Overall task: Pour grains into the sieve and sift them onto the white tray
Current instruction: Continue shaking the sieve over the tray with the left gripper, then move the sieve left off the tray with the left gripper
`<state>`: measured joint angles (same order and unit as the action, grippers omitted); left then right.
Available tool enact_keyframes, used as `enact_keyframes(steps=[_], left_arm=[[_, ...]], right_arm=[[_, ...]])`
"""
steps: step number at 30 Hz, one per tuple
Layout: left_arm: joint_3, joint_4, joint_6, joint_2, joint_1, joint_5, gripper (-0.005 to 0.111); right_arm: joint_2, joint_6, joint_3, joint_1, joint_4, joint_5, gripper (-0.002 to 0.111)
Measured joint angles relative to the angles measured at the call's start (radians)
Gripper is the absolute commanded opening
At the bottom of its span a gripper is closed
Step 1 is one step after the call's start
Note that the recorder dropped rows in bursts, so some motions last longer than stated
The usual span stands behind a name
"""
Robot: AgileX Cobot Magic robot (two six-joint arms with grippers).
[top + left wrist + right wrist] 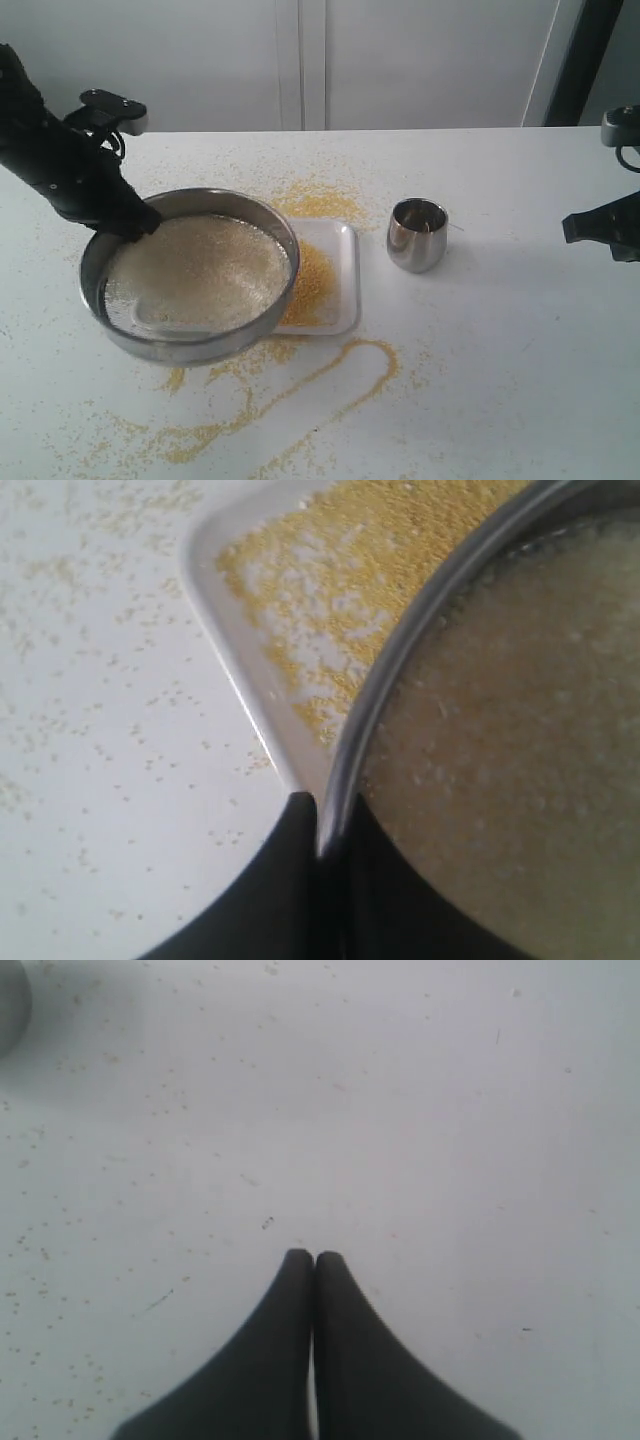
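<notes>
The round steel sieve [150, 345] hangs over the left part of the white tray [345, 245], holding a pale layer of grains [200, 265] on its mesh. My left gripper [135, 222] is shut on the sieve's far-left rim [390, 670], one finger inside and one outside. Fine yellow granules [315, 280] lie on the tray [215, 630] beside and below the sieve. My right gripper [314, 1256] is shut and empty, hovering over bare table at the right edge [600, 230].
A small shiny steel cup [417, 235] stands upright right of the tray. Yellow granules are spilled on the white table behind the tray [320, 200] and in curved trails in front [330, 375].
</notes>
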<state>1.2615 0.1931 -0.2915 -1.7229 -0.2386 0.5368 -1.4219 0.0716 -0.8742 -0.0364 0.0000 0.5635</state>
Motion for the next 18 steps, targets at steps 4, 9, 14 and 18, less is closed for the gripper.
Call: enact_keyframes(steps=[4, 9, 14, 18], left_arm=[[0.0, 0.005, 0.118, 0.002, 0.061, -0.019, 0.0], [0.0, -0.004, 0.139, 0.035, 0.124, 0.026, 0.0], [0.0, 0.0, 0.139, 0.075, 0.195, 0.082, 0.0], [-0.032, 0.0, 0.141, 0.088, 0.267, 0.088, 0.0]], right_arm=[[0.0, 0.0, 0.0, 0.0, 0.0, 0.0, 0.0], [0.0, 0.0, 0.0, 0.0, 0.0, 0.0, 0.0], [0.0, 0.0, 0.0, 0.0, 0.0, 0.0, 0.0], [0.0, 0.0, 0.0, 0.0, 0.0, 0.0, 0.0]])
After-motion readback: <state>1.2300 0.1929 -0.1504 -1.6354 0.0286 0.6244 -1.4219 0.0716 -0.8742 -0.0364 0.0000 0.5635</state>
